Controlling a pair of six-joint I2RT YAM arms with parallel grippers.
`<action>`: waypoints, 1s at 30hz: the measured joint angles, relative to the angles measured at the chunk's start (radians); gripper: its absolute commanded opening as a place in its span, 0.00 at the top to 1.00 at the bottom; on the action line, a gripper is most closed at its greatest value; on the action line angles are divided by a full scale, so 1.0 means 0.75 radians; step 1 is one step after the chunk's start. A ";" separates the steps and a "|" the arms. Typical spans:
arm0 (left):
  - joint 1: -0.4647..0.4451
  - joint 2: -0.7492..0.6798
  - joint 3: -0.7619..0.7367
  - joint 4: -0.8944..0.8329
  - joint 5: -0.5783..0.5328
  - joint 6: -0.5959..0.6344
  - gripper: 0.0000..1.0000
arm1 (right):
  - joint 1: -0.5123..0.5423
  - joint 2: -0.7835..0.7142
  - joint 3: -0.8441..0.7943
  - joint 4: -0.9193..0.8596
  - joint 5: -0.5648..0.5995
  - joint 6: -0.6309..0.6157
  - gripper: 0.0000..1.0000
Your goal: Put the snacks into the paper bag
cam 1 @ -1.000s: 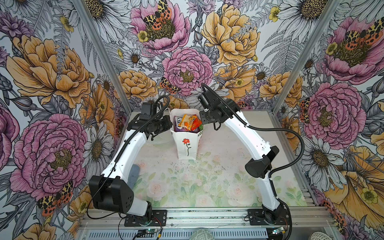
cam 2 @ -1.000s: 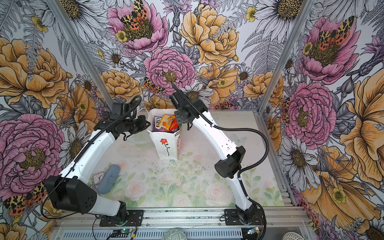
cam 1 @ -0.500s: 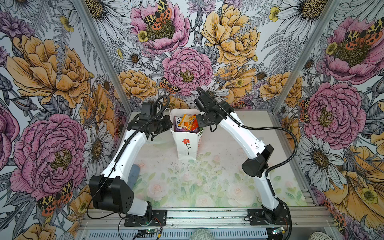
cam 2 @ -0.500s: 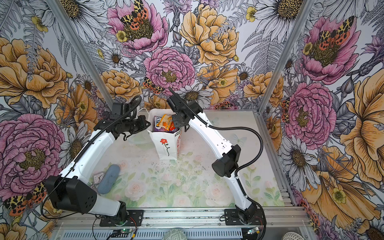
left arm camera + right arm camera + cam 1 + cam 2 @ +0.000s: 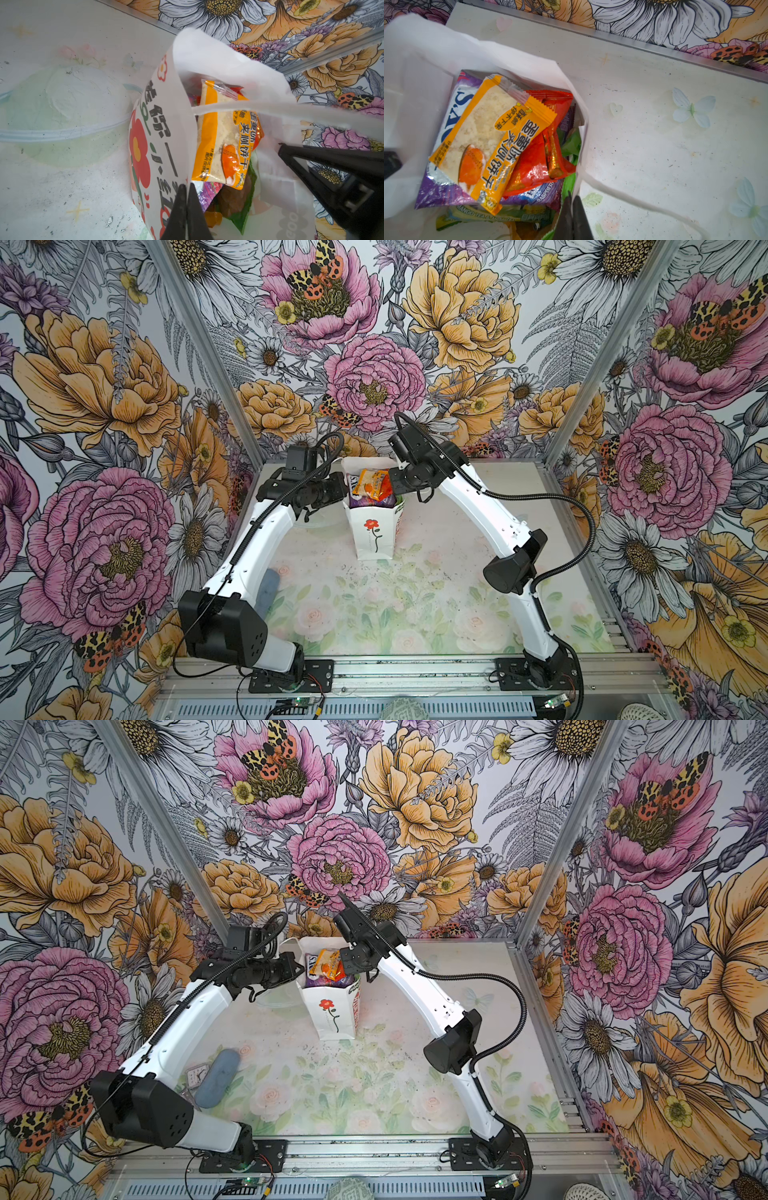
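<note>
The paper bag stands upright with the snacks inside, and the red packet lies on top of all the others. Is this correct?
Almost. The paper bag stands upright with the snacks inside, but the orange packet lies on top; the red packet sits partly under it. The right wrist view shows this.

Floral-print tabletop [image 5: 374, 614], both top views: white paper bag [image 5: 374, 533] upright, upper centre; clear plastic dish [image 5: 274, 999] just left of it; blue-grey oblong pad [image 5: 217, 1078] (small clock [image 5: 194, 1076] beside it) lower left.

White paper bag [image 5: 386, 539] with a red rose on a dark stem; inside it an orange packet [image 5: 508, 133], a red packet [image 5: 533, 162], a purple pouch [image 5: 436, 193].
</note>
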 measured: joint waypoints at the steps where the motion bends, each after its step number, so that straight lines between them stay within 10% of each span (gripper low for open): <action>1: -0.020 0.000 0.009 -0.011 -0.002 -0.003 0.96 | -0.002 -0.004 0.000 -0.002 -0.002 0.002 1.00; 15: -0.321 0.124 0.328 -0.137 -0.170 -0.150 0.96 | -0.113 -0.267 -0.145 -0.038 -0.007 -0.002 1.00; 30: -0.644 0.335 0.404 -0.169 -0.426 -0.210 0.93 | -0.299 -1.034 -1.451 0.509 -0.135 0.065 1.00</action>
